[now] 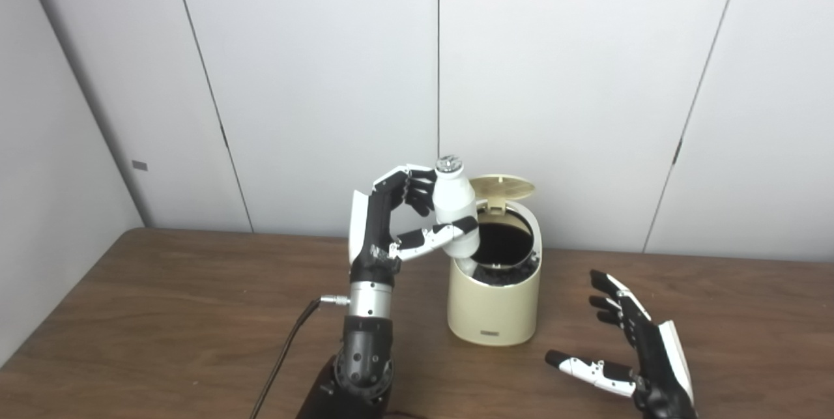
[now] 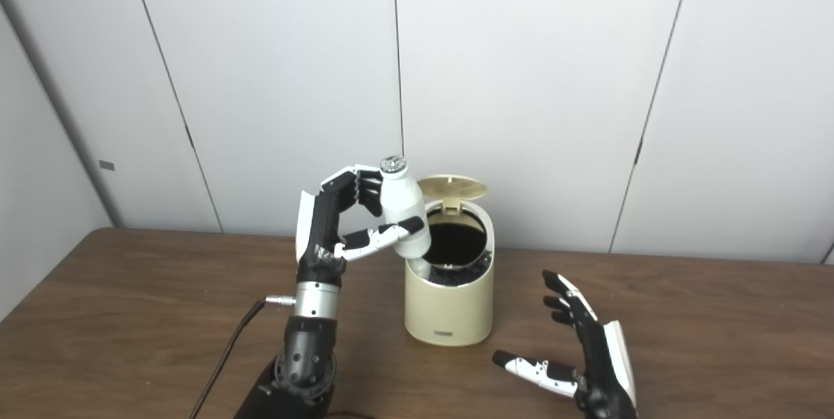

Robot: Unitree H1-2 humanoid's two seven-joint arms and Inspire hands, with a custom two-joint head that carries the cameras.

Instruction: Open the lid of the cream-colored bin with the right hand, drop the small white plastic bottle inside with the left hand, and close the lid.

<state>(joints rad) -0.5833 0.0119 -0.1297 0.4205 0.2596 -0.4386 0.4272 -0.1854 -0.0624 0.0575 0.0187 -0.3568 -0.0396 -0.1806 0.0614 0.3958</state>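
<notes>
At frame centre, the left robot hand (image 1: 397, 223) gripped the small white bottle (image 1: 454, 214) by its smooth, probably light and slippery body, just above the open bin (image 1: 493, 305); the right robot hand (image 1: 629, 347) lay open, lower right.

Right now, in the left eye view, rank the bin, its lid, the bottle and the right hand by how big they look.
1. Bin
2. Right hand, nearer the camera, so unsure
3. Bottle
4. Lid, seen at a slant

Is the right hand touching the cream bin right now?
Apart. In the left eye view the right hand sits open beside the cream bin, with bare brown table plainly visible between them.
</notes>
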